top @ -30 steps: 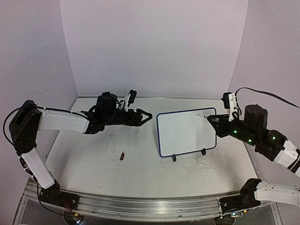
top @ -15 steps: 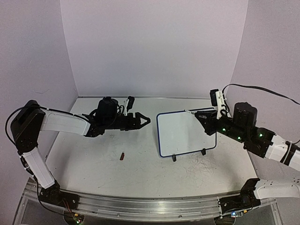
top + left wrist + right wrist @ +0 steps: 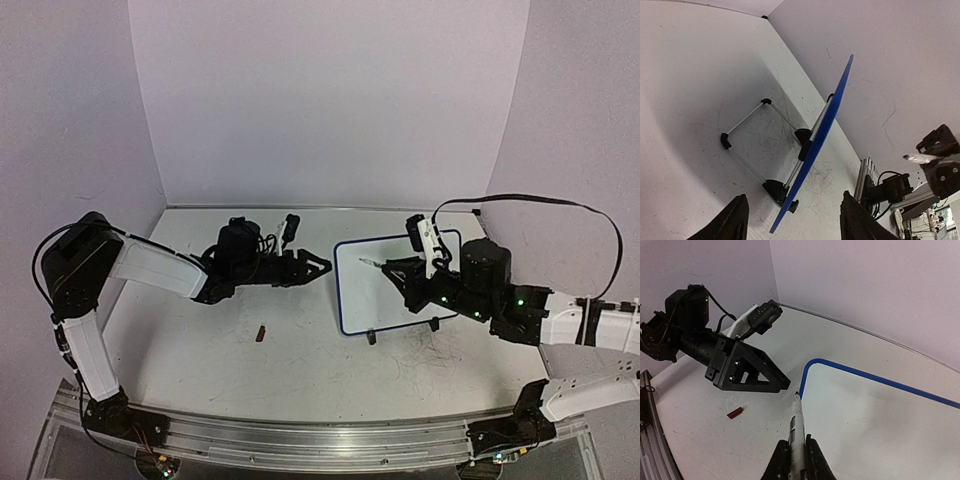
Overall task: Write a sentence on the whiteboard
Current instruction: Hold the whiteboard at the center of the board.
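Observation:
The whiteboard (image 3: 395, 290), white with a thin blue frame, stands tilted on black feet and a wire stand (image 3: 747, 145). Its face (image 3: 880, 415) is plain white, and the sentence is out of view. My right gripper (image 3: 397, 271) is shut on a white marker (image 3: 797, 415), whose dark tip hovers at the board's upper left corner. My left gripper (image 3: 322, 265) is open just left of the board. In the left wrist view, the board's blue edge (image 3: 822, 135) runs between the open fingers (image 3: 735, 222) of my left gripper (image 3: 795, 225), a little ahead of them.
A small red piece (image 3: 260, 333) lies on the table left of the board, also seen in the right wrist view (image 3: 736, 413). Purple walls close in the back and sides. The table in front of the board carries scribble marks (image 3: 425, 360).
My right arm has swept left across the board, carrying the marker tip from the upper right corner to the upper left. The left gripper has edged toward the board and its jaws have narrowed somewhat.

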### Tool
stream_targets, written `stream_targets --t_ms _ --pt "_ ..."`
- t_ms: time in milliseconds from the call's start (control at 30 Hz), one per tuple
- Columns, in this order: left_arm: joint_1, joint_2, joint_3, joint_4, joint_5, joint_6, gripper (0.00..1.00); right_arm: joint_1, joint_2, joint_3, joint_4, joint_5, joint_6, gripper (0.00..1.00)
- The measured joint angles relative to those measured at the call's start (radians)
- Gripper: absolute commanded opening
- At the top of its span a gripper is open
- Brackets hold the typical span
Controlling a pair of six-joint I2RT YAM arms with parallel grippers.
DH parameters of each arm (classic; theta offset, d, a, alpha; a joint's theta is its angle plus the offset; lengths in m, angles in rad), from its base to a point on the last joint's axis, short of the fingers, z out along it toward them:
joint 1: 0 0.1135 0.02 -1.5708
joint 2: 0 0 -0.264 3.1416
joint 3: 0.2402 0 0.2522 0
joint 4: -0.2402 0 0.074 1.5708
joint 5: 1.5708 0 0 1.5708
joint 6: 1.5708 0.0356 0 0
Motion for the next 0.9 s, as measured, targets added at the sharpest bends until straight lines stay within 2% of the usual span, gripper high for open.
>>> stream_targets --t_ms 100,333,900 --pt "0.0 0.01 0.007 0.051 0.019 -0.007 0.52 0.005 0.0 -0.049 0.035 0.012 -0.007 0.0" --pt "-0.005 0.053 0.062 0.121 0.049 -0.008 0.45 0.036 0.069 -0.064 0.091 0.047 -0.026 0.0" --pt "-0.01 0.108 0.117 0.132 0.054 0.008 0.3 0.066 0.171 -0.067 0.186 0.106 -0.031 0.0"
